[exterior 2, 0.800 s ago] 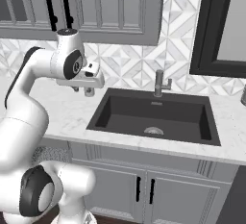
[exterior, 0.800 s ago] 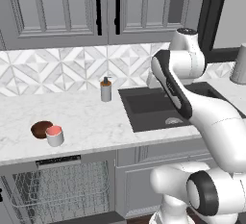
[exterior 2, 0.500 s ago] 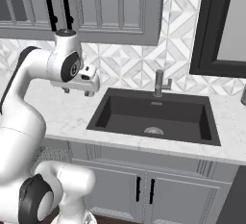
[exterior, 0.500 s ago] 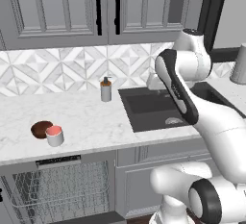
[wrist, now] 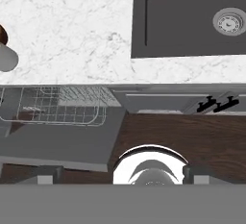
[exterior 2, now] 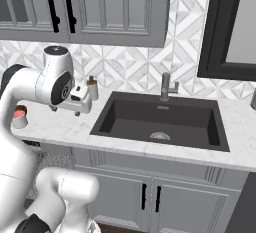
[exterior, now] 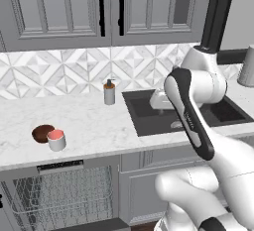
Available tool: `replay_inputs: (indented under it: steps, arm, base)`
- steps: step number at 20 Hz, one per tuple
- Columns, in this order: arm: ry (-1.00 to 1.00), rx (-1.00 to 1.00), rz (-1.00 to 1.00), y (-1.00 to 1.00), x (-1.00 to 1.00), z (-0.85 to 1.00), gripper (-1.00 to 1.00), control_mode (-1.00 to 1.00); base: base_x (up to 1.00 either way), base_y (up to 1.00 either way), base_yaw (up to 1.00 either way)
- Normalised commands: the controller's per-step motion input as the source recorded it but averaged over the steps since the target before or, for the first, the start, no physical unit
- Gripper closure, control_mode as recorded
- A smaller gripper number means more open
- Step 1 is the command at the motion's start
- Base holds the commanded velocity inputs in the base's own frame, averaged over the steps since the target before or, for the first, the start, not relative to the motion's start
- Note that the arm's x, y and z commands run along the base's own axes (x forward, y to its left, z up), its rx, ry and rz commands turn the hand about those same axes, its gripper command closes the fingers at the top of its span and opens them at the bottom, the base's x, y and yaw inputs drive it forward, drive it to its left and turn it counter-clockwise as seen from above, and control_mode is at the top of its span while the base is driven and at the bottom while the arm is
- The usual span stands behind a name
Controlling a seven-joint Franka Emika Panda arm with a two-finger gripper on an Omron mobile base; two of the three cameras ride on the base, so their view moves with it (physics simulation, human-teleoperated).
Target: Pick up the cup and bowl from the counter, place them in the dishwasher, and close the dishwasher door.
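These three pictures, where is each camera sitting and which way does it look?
Left base view: behind the arm, leftward, facing the counter, cup, bowl; arm at right.
Right base view: behind, rightward, facing the sink; arm at left.
Hand view: on the hand, looking down at the counter edge and dishwasher rack.
All share the sink.

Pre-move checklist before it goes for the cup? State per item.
1. Cup upright on the counter: ok.
2. Bowl beside the cup, touching or nearly so, could be nudged: not ok.
3. Dishwasher door down, rack showing: ok.
4. Gripper over the cup: not ok, it hangs near the sink.
5. Jaws open: cannot tell.
6. Soap dispenser off the path: ok.
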Motion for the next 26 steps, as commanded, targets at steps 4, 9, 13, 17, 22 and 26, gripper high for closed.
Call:
replay_inputs:
  steps: [4, 9, 13, 17, 22, 26]
  arm:
    - [0.02, -0.02, 0.0, 0.0, -0.02, -0.11, -1.0, 1.0]
    - [0.0, 0.0, 0.0, 0.0, 0.0, 0.0, -1.0, 1.0]
    - [0.0, 0.0, 0.0, 0.0, 0.0, 0.0, -1.0, 1.0]
    - [0.0, 0.0, 0.0, 0.0, 0.0, 0.0, -1.0, 1.0]
    - [0.0, 0.0, 0.0, 0.0, 0.0, 0.0, -1.0, 1.0]
    - [0.0, 0.0, 0.0, 0.0, 0.0, 0.0, -1.0, 1.0]
  base:
    - [0.09, -0.12, 0.02]
    - [0.04, -0.7, 0.42]
    - [0.24, -0.13, 0.79]
    - [0.38, 0.0, 0.89]
    - [0.42, -0.06, 0.81]
    - [0.53, -0.04, 0.55]
